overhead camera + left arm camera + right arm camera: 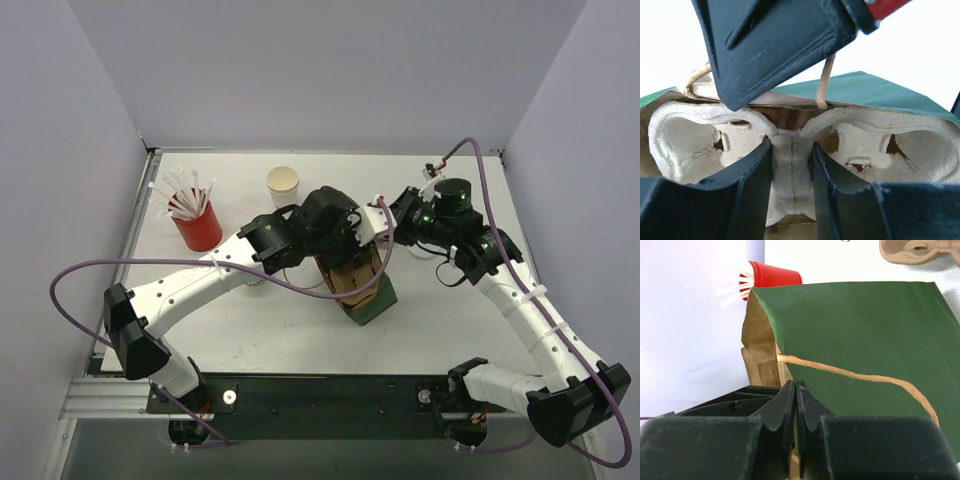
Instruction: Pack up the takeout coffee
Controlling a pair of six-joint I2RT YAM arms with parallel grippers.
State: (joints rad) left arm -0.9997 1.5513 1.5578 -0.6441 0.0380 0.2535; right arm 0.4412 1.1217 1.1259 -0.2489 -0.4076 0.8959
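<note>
The left tool [791,150] is clenched on the middle ridge of a pulp cup carrier [685,140], which sits in the mouth of the paper bag [865,330]. The right tool [796,390] is pinched tight on the bag's rim. The takeout coffee is visible in the top view, and it sits on the table to the right of the straw cup.

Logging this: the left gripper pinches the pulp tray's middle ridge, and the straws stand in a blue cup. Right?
No. The cup is red, not blue; the top view shows it. The left gripper does pinch the tray by its middle ridge.
</note>
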